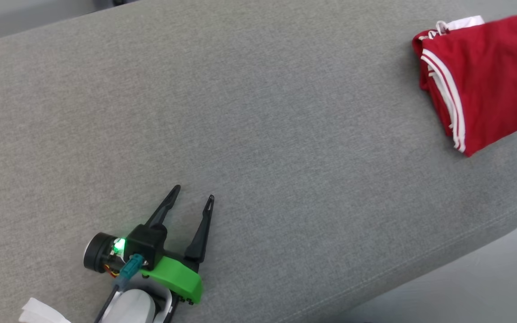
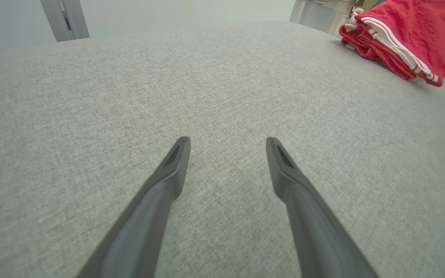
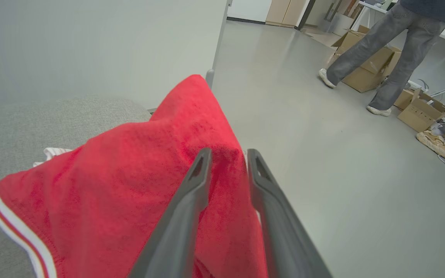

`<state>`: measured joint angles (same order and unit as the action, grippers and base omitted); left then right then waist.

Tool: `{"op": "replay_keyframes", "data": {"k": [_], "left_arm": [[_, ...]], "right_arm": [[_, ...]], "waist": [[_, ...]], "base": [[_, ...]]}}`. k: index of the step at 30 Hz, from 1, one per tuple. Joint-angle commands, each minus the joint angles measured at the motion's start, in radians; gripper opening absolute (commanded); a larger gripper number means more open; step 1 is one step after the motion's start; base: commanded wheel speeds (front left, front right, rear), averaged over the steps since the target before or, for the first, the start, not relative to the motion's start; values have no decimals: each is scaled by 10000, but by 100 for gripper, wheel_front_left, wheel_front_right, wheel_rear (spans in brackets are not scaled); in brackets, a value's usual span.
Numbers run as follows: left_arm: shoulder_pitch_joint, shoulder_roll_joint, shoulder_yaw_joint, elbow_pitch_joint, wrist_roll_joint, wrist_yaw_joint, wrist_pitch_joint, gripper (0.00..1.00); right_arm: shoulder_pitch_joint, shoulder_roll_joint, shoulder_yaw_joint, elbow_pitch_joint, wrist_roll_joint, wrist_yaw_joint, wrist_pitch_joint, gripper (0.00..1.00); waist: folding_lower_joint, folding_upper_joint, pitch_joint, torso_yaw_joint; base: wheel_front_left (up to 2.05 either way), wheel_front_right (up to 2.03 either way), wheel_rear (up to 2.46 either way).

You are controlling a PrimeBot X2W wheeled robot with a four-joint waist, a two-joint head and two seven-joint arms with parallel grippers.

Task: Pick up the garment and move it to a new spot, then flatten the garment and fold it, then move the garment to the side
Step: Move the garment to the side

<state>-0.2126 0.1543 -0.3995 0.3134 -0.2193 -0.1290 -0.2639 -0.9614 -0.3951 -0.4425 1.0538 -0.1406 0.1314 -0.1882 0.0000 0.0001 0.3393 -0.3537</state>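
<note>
Grey cushion point(image 1: 258, 134); person point(image 3: 392, 50) standing by cardboard boxes point(image 3: 365, 73) on floor point(image 3: 323, 173).

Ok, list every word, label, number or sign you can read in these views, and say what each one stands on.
No text can be read.
The red garment shows only white stripes, no lettering.
The cardboard boxes on the floor are too small to show any print.

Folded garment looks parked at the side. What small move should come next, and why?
Probably open the right gripper fully and draw it back: the folded garment already lies at the right edge of the cushion, with cloth between the narrowly parted fingers.
</note>
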Motion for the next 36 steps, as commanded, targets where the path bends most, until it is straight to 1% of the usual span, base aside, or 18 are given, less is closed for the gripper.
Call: {"op": "replay_keyframes", "data": {"k": [1,4,5,7,10,13,17,22,25,26,29,31,36], "left_arm": [[-134,43,63,24,-13,-28,2,100],[-80,-51,316,48,-3,-28,2,100],[-36,-86,400,75,-1,-28,2,100],[21,-144,577,96,43,-28,2,100],[96,-222,806,144,113,-28,2,100],[212,-317,1130,183,136,-28,2,100],[277,-520,1763,197,171,-28,2,100],[481,-719,2633,192,266,42,2,100],[576,-829,3040,256,347,45,2,100],[660,-886,3245,290,379,37,2,100],[735,-920,3546,370,447,28,0,100],[848,-945,3709,432,481,32,2,100],[1150,-994,3968,501,654,63,2,100]], "right_arm": [[328,161,-412,-28,-364,-19,-114,100],[637,681,-1419,-411,-1044,-18,-297,100],[727,916,-1587,-497,-1264,-19,-369,100],[786,1284,-1791,-689,-1409,-18,-487,100],[843,1893,-1545,-1031,-1570,-18,-694,100],[838,2419,-911,-1559,-1310,-18,-770,100],[1393,2999,667,-3004,-303,-18,-766,100],[2350,3323,2268,-4332,993,-18,-772,100],[3054,3384,2952,-4810,1621,-18,-773,100],[3512,3418,3333,-4972,2012,-18,-773,100],[4212,3425,3838,-5165,2653,-18,-772,100],[4706,3400,4017,-5263,2884,-18,-774,100],[5782,3424,3948,-5589,3215,-18,-775,100]], "waist": [[0,-1,84,147],[0,-1,-77,153],[0,-1,-149,155],[0,-1,-240,155],[0,-1,-455,178],[0,-1,-680,244],[0,-1,-991,465],[0,-1,-1385,863],[0,-1,-1632,1209],[0,-1,-1768,1452],[0,-1,-1944,1823],[0,-1,-2076,2083],[0,-1,-2415,2641]], "base": [[0,0,0],[0,0,0],[0,0,0],[0,0,0],[0,0,0],[0,0,0],[0,0,0],[0,0,0],[0,0,0],[0,0,0],[0,0,0],[0,0,0],[0,0,0]]}}
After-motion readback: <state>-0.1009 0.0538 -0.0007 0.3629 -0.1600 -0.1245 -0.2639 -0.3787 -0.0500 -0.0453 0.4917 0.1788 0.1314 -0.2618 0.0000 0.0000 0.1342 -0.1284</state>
